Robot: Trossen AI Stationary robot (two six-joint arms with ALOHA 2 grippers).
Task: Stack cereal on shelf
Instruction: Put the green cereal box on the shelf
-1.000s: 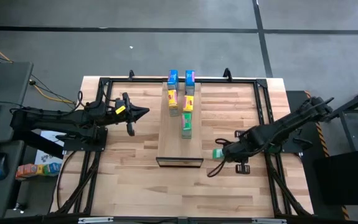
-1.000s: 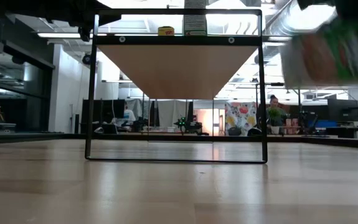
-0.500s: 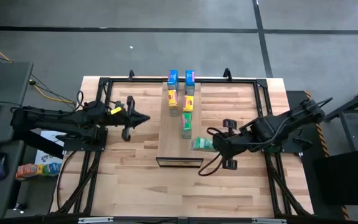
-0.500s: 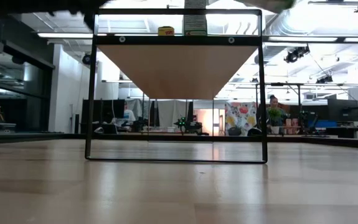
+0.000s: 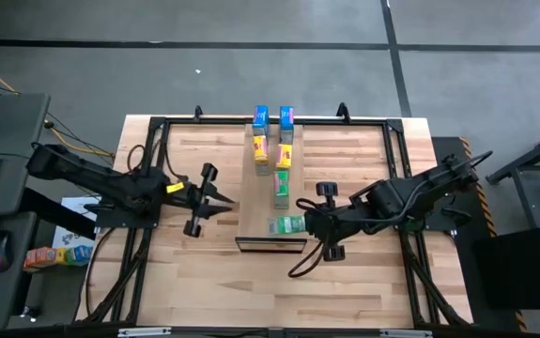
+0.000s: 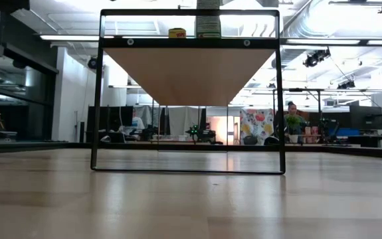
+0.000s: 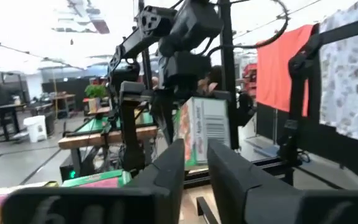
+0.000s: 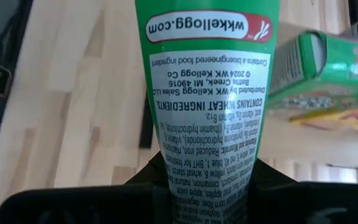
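Observation:
The shelf (image 5: 255, 211) is a pale board on a black frame, its dark front edge (image 5: 271, 246) toward the near side. On it stand two blue boxes (image 5: 261, 116), two yellow boxes (image 5: 261, 148) and one green box (image 5: 280, 188); that green box also shows in the right wrist view (image 8: 328, 74). My right gripper (image 5: 307, 225) is shut on the second green box (image 5: 289, 224) over the shelf's near end. My left gripper (image 5: 230, 199) is slightly open and empty just left of the shelf, pointing at it; its wrist view shows the held box (image 7: 205, 130). My right gripper pinches the green box between its two fingers (image 8: 142, 182) by the end nearest the wrist (image 8: 207, 177). The fingers come steeply down from the table's right. The box sticks out ahead of them toward the left, over the shelf's near end; whether it rests on the board I cannot tell.
The shelf's black frame (image 6: 280, 99) stands on the striped butcher-block tabletop (image 5: 185, 272). A larger black frame (image 5: 157, 127) borders the table. In the low view a yellow box (image 6: 177, 32) and a green box (image 6: 208, 26) show on the shelf top.
My right gripper has carried the green box up and toward the table's left, from beside the shelf to over its near end. My left gripper has swung toward the near edge and toward the shelf.

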